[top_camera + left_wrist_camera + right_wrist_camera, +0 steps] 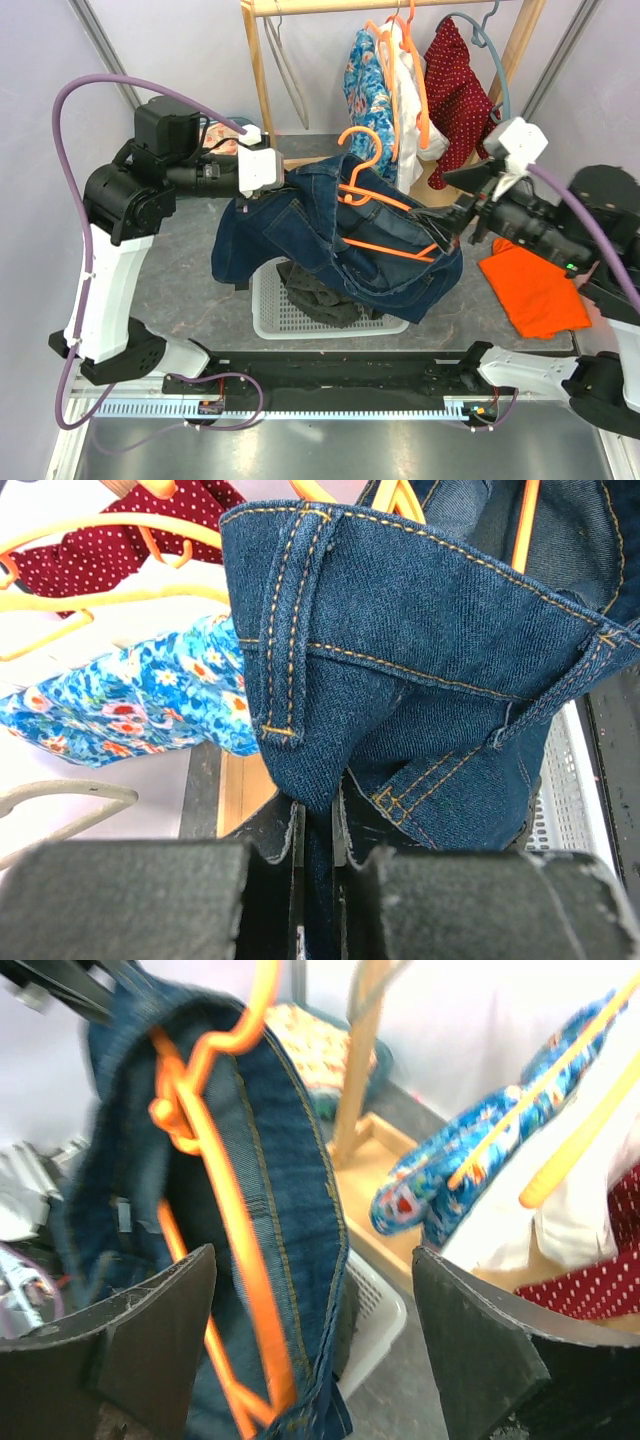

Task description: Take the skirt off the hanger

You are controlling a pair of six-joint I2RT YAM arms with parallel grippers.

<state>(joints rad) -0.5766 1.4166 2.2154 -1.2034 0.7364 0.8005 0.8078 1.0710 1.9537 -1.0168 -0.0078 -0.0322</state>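
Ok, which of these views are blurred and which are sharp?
Right wrist view: soft and smeared, the skirt and orange hanger lack crisp edges. Left wrist view: sharp, denim stitching clear. Top view: even light, sharp except for the motion-blurred right gripper, some glare at the bottom.

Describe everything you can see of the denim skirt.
The skirt is dark blue denim with orange-gold stitching, a waistband and belt loops. It hangs bunched and tilted in the air above a white basket, with an orange hanger threaded through its waist. The left tool is shut on a fold at its waistband. The right tool stands open around its other edge and the hanger, not clamping.
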